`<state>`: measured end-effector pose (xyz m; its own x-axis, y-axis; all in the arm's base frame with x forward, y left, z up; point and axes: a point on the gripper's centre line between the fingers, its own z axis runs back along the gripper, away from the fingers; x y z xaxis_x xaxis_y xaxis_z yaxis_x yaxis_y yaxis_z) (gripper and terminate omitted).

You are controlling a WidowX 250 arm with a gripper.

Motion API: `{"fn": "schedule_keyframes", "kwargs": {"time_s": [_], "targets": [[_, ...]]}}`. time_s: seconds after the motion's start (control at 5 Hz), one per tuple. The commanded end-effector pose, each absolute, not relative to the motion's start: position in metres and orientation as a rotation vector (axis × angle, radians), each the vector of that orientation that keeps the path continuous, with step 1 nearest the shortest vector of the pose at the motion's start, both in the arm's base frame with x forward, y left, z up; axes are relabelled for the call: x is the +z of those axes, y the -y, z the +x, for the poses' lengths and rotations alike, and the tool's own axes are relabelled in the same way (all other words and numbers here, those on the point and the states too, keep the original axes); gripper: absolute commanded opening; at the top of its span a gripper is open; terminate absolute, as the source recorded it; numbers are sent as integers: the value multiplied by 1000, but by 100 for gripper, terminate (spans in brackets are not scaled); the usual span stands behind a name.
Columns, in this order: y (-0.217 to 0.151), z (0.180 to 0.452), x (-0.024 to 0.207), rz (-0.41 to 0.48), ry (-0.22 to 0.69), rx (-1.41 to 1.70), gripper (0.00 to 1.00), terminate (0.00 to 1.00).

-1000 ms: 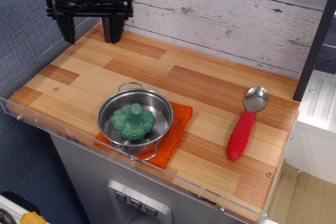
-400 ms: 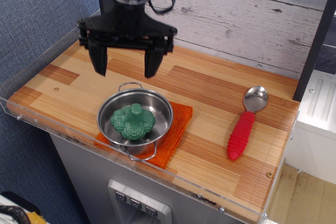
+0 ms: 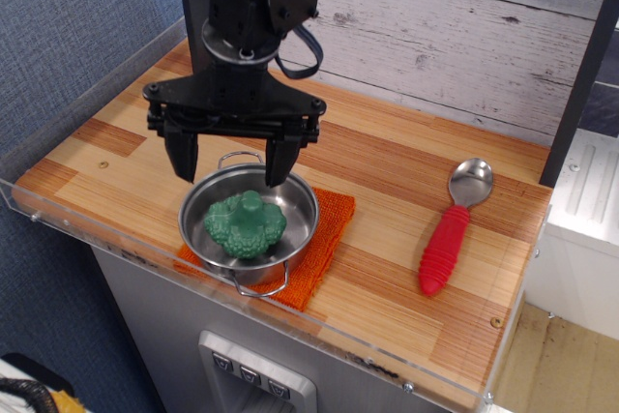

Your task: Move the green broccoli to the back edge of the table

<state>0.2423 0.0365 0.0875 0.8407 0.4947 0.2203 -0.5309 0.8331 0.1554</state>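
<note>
In the single view, a rectangular counter (image 3: 387, 171) of striped light and reddish-brown wood planks with a clear acrylic rim fills most of the frame, backed by a wall of whitewashed grey boards along the top. The small green plastic toy broccoli (image 3: 245, 224), bumpy-headed, sits inside a shiny round steel pot with two wire handles (image 3: 295, 202) at the lower left of the frame, near the counter's front rim and well apart from the back edge by the wall. The pot rests on a square orange woven cloth (image 3: 329, 229), which shows mostly on the pot's right side and under its front handle. Above the pot, at the upper left of centre, hangs the black robot arm, its black two-fingered pincer (image 3: 229, 157) pointing downward. The pincer is spread wide — its two dark fingers stand well apart, one over the pot's left rim and the other over the pot's back rim near the far handle — and it has hold of nothing; the broccoli lies below and between the fingers, not touched by either. Whether the fingertips touch the pot's rim cannot be told. At the right of the frame a spoon with a ribbed red handle and a steel bowl (image 3: 447, 239) lies flat on the bare wood, bowl toward the wall, well apart from the pot.
</note>
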Motion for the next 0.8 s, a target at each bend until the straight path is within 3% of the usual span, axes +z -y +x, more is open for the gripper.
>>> {"fn": "schedule_keyframes", "kwargs": {"time_s": [0.0,0.6], "targets": [[-41,239,76,224,160,553,100,0],[-42,236,53,233,99,572,100,0]]}}
